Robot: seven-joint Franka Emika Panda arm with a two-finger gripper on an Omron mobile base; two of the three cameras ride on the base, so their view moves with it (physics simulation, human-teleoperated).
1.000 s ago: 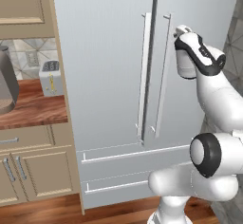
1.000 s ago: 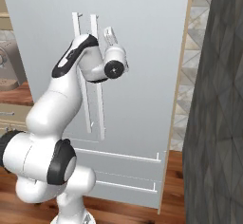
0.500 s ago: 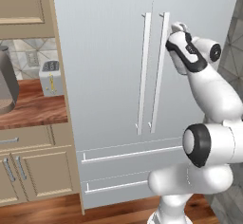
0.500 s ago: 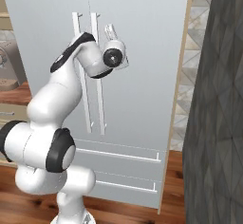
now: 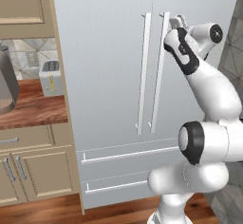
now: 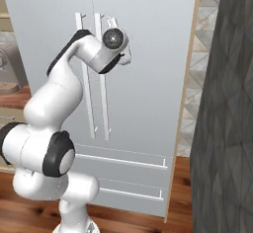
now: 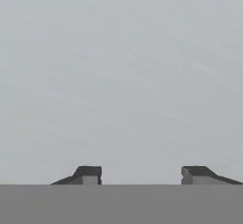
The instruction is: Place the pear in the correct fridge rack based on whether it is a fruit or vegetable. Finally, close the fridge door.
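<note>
Gripper (image 7: pixel 141 174): fingers spread wide, nothing between them, facing the flat grey door panel close up.
Arm: raised, hand beside the top of the right door handle (image 5: pixel 159 71).
Fridge (image 5: pixel 109 76): both doors shut.
Pear: cannot tell where it is.

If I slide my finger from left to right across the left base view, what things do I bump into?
Grey pot → toaster on the wooden counter → left fridge handle → right fridge handle → robot's gripper → grey stone wall.
</note>
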